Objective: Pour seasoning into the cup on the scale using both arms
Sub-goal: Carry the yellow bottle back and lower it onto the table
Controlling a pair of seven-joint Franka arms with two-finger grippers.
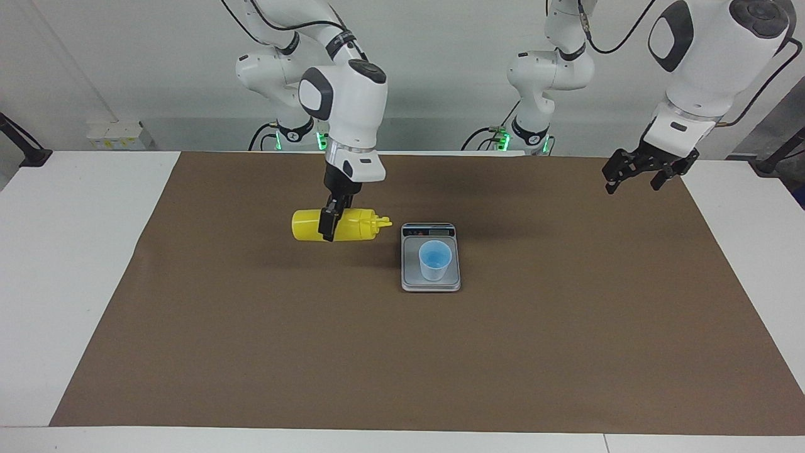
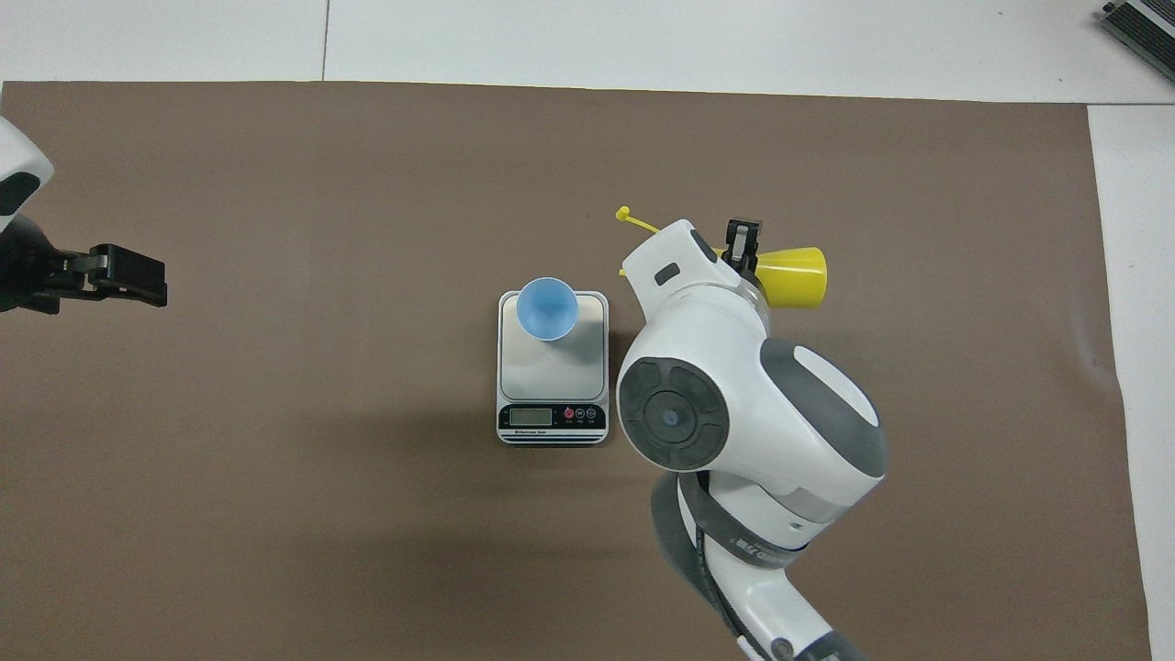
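The right gripper (image 1: 327, 228) is clenched around the middle of the seasoning (image 1: 336, 226), a yellow squeeze bottle held on its side in the air, clear of the brown mat (image 1: 251, 352). Taking the scale (image 1: 431, 277) as the landmark, the bottle hangs beside it, toward the right arm's end of the table, with its nozzle pointing at the scale but stopping short of it. The small cap on its tether (image 2: 633, 218) trails out from the nozzle end; in the overhead view the arm's wrist covers most of the bottle, so only its base (image 2: 794, 276) and the tether show.

On the scale stands the cup (image 1: 434, 260), upright and light blue, set toward the end away from the display strip (image 2: 552, 416). Whether any seasoning lies in it is hard to say; its inside looks evenly blue.

Well away from the scale, toward the left arm's end of the table, the left gripper (image 1: 639, 173) waits above the mat's edge with its fingers spread and nothing between them.

As for progress, the cup is placed and the bottle is uncapped and in hand. With the nozzle off to the side of the cup, nothing is being poured at this moment. If the pour is finished, what probably remains is setting the bottle down upright.
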